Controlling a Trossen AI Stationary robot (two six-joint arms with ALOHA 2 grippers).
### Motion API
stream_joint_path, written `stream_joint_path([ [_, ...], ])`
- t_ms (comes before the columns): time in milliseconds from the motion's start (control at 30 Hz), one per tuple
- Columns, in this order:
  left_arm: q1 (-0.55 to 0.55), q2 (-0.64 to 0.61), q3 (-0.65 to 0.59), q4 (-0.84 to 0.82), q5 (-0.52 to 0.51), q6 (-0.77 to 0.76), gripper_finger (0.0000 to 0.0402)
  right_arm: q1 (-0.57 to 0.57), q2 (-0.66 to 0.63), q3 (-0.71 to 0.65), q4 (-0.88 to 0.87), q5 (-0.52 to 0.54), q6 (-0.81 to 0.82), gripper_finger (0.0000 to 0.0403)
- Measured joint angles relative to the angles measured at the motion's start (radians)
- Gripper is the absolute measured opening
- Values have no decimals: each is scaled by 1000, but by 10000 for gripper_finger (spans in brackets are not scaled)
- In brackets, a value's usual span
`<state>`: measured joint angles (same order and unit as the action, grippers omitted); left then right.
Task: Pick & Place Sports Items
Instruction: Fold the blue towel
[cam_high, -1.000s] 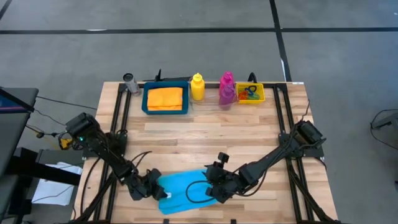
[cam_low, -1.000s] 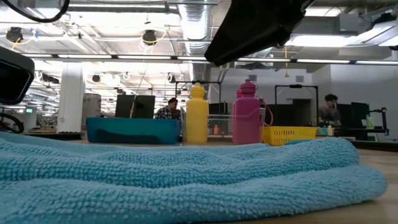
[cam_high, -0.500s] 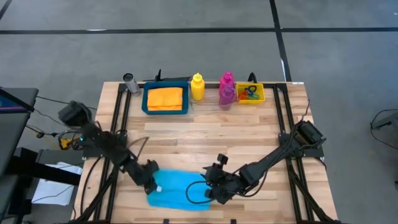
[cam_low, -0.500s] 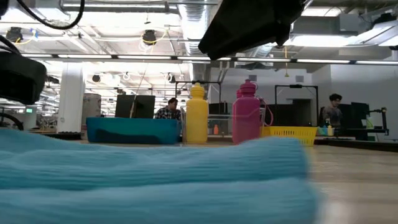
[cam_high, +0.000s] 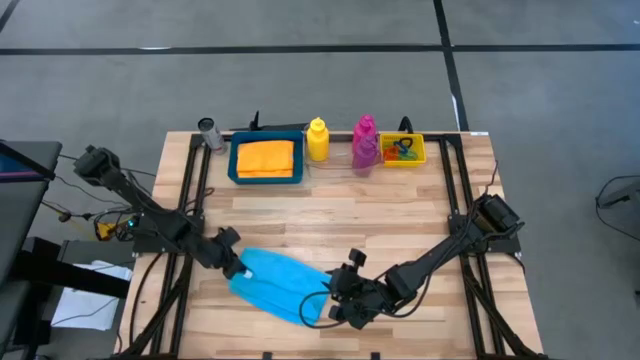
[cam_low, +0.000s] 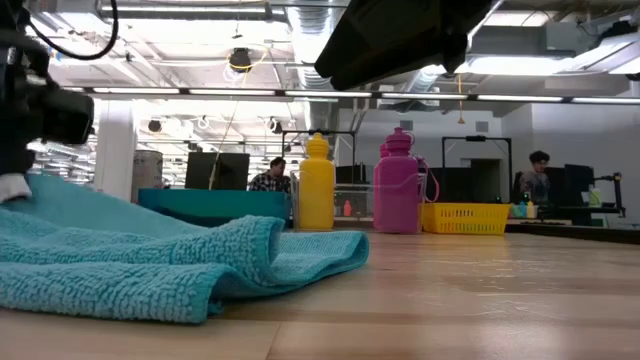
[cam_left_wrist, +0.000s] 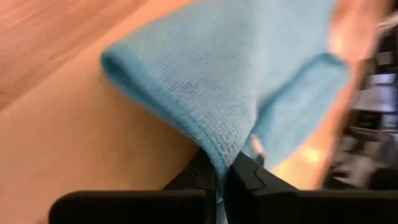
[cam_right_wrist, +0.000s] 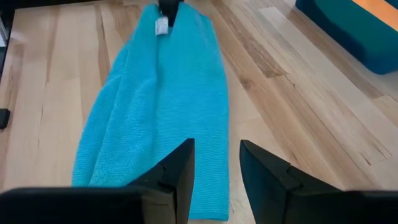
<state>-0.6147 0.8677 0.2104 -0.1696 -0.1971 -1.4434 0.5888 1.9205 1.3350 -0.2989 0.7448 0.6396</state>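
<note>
Down near the front edge of the wooden table (cam_high: 340, 215) lies the cyan cloth (cam_high: 275, 283), spread long and a bit crumpled. Pinched at one corner by the left gripper (cam_high: 236, 268), fingers squeezed tight together on the cloth edge. Has a small white tag (cam_right_wrist: 161, 25) by that corner, too small to read. Right gripper (cam_high: 335, 308) well above the other end of the cloth, fingers a little apart, holding nothing. Farther back, blue tray (cam_high: 237, 163) with the orange cloth (cam_high: 266, 157) folded inside. Next to it, yellow bottle (cam_high: 317, 140), then magenta bottle (cam_high: 364, 133), both standing up. Small yellow bin (cam_high: 416, 157) beside them, with coloured rings (cam_high: 402, 150) inside. No readable writing on any of these.
</note>
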Motion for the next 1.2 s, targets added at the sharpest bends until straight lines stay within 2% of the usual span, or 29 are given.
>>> stream_joint_path([
  [133,0,-74,2,19,-9,6,1,0,0,0,0,-1,0,119],
  [267,-1,-77,2,68,-14,7,1,0,0,0,3,-1,-3,119],
  [500,-1,2,4,235,-14,7,0,0,0,0,4,-1,-4,119],
  [767,-1,147,8,427,-13,26,0,0,0,0,4,-17,-4,119],
  [900,-1,213,60,431,-13,33,0,0,0,0,4,-34,-4,119],
  [1200,-1,313,244,435,-12,185,0,0,0,0,4,-34,-4,119],
])
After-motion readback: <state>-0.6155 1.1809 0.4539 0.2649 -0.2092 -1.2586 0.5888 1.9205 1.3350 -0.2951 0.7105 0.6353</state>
